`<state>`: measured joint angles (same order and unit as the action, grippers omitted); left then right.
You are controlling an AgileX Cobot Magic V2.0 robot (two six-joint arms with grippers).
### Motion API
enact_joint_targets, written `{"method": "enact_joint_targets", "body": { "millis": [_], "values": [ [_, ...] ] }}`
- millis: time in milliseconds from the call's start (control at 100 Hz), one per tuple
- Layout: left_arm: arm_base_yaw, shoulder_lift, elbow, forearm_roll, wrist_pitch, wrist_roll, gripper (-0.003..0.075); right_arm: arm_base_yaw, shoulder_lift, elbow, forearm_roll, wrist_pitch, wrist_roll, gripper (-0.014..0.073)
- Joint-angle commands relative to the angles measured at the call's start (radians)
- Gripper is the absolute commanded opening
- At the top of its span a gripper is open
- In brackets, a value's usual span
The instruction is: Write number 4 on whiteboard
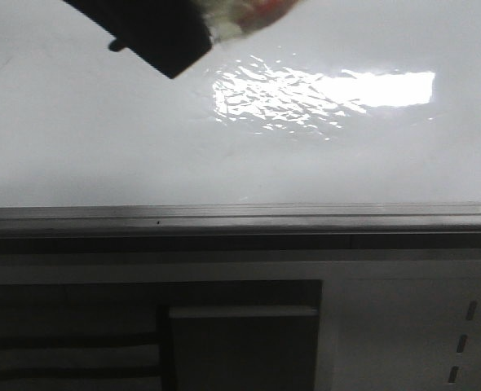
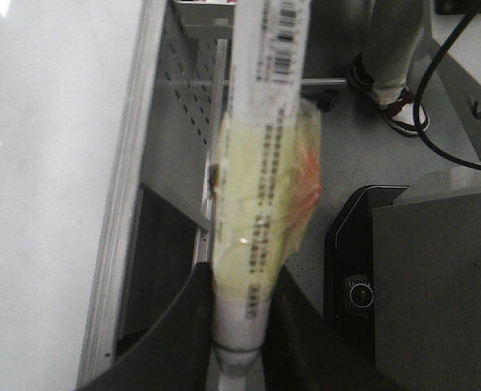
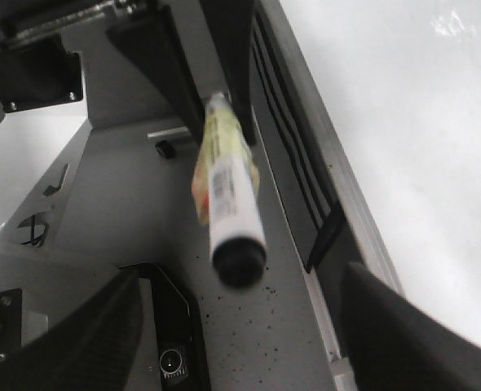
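Marker (image 2: 261, 204) beside whiteboard (image 2: 45, 187) edge

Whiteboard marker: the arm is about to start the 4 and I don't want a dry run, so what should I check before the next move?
1. Marker held in the left pincer: ok, a finger presses each side of the barrel.
2. Right pincer free: ok, its fingers stand wide apart with nothing between them.
3. Whiteboard blank: ok in the front view, no stroke shows.
4. Writing tip uncovered: cannot tell, the marker's end in the right wrist view is black and blurred, cap or nib.
5. Tip on the board: not ok, the marker hangs beside the edge rail, apart from the white surface.
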<state>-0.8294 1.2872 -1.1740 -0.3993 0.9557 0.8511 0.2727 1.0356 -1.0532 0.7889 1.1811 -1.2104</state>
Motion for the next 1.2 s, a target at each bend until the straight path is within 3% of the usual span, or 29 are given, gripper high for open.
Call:
{"method": "enact_joint_targets", "body": {
  "millis": [0, 120, 340, 770, 840, 1000, 1090, 1190],
  "values": [
    [-0.023, 0.000, -0.050, -0.030, -0.040, 0.004, -0.0020, 0.038, 0.014, -0.036, 0.070, -0.067, -0.043, 0.0457],
    [-0.023, 0.005, -0.050, -0.028, -0.048, 0.004, -0.0020, 0.096, 0.030, -0.036, 0.070, -0.087, -0.057, 0.0447],
    [-0.023, 0.007, -0.050, -0.028, -0.048, 0.006, -0.0020, 0.172, 0.044, -0.036, 0.009, -0.182, -0.058, 0.0327],
    [-0.023, 0.007, -0.050, -0.027, -0.048, 0.029, -0.0020, 0.175, 0.070, -0.036, -0.029, -0.163, -0.058, 0.0312],
    [-0.023, 0.007, -0.050, -0.027, -0.049, 0.029, -0.0020, 0.175, 0.070, -0.036, -0.028, -0.158, -0.058, 0.0261],
    [-0.023, 0.007, -0.050, -0.020, -0.054, 0.029, -0.0018, 0.175, 0.070, -0.036, -0.028, -0.146, -0.058, 0.0055],
    [-0.023, 0.007, -0.050, 0.004, -0.054, 0.029, 0.0048, 0.175, 0.070, -0.036, -0.028, -0.141, -0.058, -0.0018],
    [-0.023, 0.007, -0.050, 0.010, -0.074, 0.029, 0.0216, 0.175, 0.070, -0.036, -0.028, -0.139, -0.058, -0.0053]
  ]
}}
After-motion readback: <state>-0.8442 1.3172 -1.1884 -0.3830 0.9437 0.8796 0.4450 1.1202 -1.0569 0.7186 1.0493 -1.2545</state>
